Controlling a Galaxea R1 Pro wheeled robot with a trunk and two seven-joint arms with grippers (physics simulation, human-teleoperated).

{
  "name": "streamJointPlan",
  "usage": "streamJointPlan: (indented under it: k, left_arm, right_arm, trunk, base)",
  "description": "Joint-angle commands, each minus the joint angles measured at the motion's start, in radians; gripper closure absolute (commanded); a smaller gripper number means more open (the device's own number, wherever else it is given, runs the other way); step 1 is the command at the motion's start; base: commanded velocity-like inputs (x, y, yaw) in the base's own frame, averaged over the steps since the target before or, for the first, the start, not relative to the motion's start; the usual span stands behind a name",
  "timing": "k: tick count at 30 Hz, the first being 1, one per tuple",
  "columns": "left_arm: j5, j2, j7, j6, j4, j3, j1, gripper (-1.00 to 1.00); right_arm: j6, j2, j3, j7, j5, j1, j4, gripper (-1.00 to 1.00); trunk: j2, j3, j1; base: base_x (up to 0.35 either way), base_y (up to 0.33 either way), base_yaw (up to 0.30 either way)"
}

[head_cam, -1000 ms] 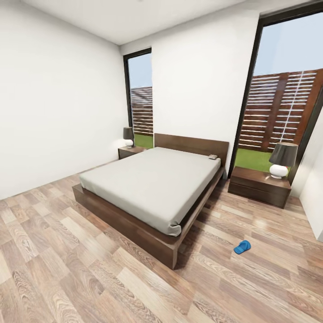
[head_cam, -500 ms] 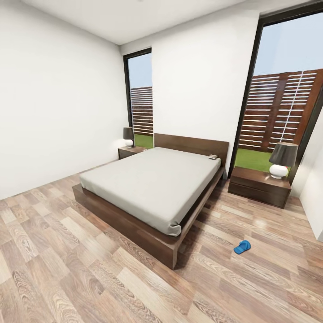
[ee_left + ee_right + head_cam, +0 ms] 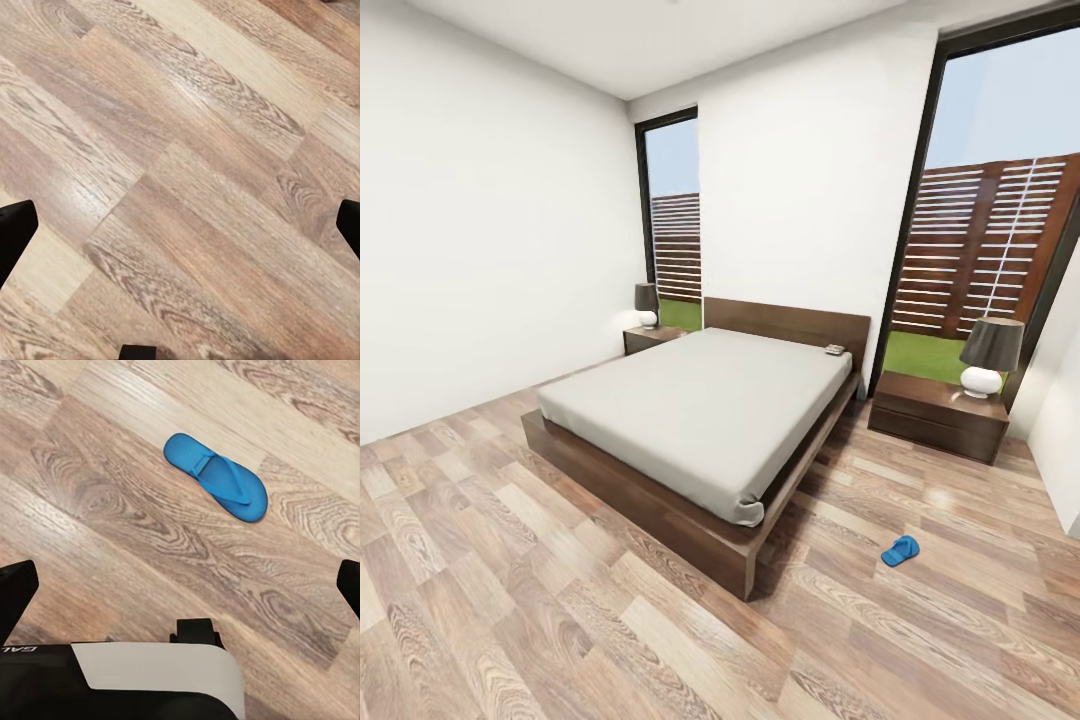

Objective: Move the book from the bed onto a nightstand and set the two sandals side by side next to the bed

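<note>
One flat bright blue sandal [image 3: 900,550] is lying on the wood-plank floor [image 3: 510,620] near the off-white-mattressed, dark-framed bed [image 3: 700,420]; both claws are hanging spread wide.

No change is visible across the head views: relative to the bed [image 3: 700,420], the sandal [image 3: 900,551] holds its position.

A home bedroom: a bed [image 3: 700,420] stands between two nightstands [image 3: 938,415] with lamps [image 3: 990,357], on plank floor [image 3: 510,600], with tall windows [image 3: 990,200] facing a fenced lawn.
</note>
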Motion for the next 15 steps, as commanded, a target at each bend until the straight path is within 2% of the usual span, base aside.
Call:
streamJointPlan:
  k: [1,12,14,15]
  left_arm:
    - [0.009,0.0,0.0,-0.001,-0.001,-0.001,0.0,-1.0]
    - [0.009,0.002,0.0,-0.001,-0.006,0.0,0.0,-1.0]
    - [0.009,0.004,-0.002,-0.001,-0.011,0.001,0.0,-1.0]
    - [0.009,0.007,-0.002,-0.001,-0.027,0.001,0.0,-1.0]
  right_arm:
    - [-0.003,0.0,-0.002,0.0,-0.001,0.0,-0.001,-1.0]
    - [-0.001,-0.001,-0.002,0.0,-0.001,0.0,-0.001,-1.0]
    - [0.006,-0.005,-0.006,0.0,-0.002,0.0,-0.006,-1.0]
    - [0.011,-0.018,-0.011,0.0,-0.002,0.0,-0.018,-1.0]
  trunk:
    - [0.0,-0.001,0.0]
    - [0.0,-0.001,0.0]
    - [0.0,-0.001,0.0]
    - [0.0,-0.001,0.0]
  base:
    - [0.0,0.0,0.0]
    - [0.0,0.0,0.0]
    - [0.0,0.0,0.0]
    - [0.0,0.0,0.0]
